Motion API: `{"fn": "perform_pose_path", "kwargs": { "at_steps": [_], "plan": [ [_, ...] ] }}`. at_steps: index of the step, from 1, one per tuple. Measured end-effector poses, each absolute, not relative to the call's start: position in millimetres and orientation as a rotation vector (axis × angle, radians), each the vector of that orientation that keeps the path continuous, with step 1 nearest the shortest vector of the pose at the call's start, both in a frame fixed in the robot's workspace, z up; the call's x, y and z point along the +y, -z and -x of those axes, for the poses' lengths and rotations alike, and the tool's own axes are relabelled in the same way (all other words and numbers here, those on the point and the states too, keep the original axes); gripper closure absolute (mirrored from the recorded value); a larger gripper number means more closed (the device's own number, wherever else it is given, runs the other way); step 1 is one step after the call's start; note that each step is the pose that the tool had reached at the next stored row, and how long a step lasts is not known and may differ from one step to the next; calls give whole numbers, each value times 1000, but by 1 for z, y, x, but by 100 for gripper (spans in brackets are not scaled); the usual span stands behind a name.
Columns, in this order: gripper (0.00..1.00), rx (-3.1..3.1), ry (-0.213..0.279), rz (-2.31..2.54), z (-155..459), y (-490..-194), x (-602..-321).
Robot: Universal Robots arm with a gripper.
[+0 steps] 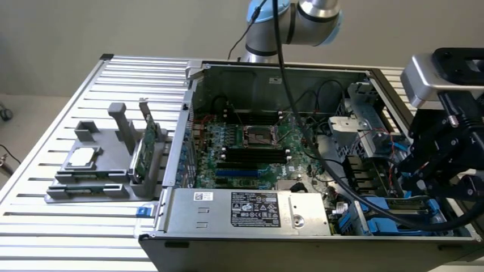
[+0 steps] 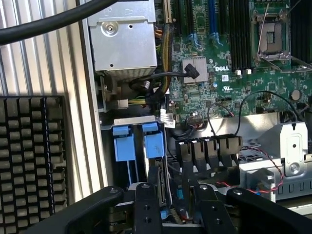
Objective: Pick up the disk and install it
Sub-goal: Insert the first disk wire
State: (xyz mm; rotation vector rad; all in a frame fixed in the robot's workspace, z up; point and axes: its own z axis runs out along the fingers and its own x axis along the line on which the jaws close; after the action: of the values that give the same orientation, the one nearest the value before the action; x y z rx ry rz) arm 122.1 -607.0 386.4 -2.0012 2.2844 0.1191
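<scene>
While the pincer pinches the disk over the blue bay, we'd keep it square, not tilted.

The arm is a silver-grey tube with a light blue end cap and a thick black cable trailing from it, ending in a grey box, perhaps a camera housing, above a matte black gripper of jointed bars with 4 round pivot screws.
</scene>
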Motion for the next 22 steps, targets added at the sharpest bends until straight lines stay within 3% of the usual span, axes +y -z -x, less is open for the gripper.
{"fn": "perform_pose_path", "kwargs": {
  "at_steps": [22],
  "plan": [
    [66,2578,-91,1585,-122,-386,-607]
  ]
}}
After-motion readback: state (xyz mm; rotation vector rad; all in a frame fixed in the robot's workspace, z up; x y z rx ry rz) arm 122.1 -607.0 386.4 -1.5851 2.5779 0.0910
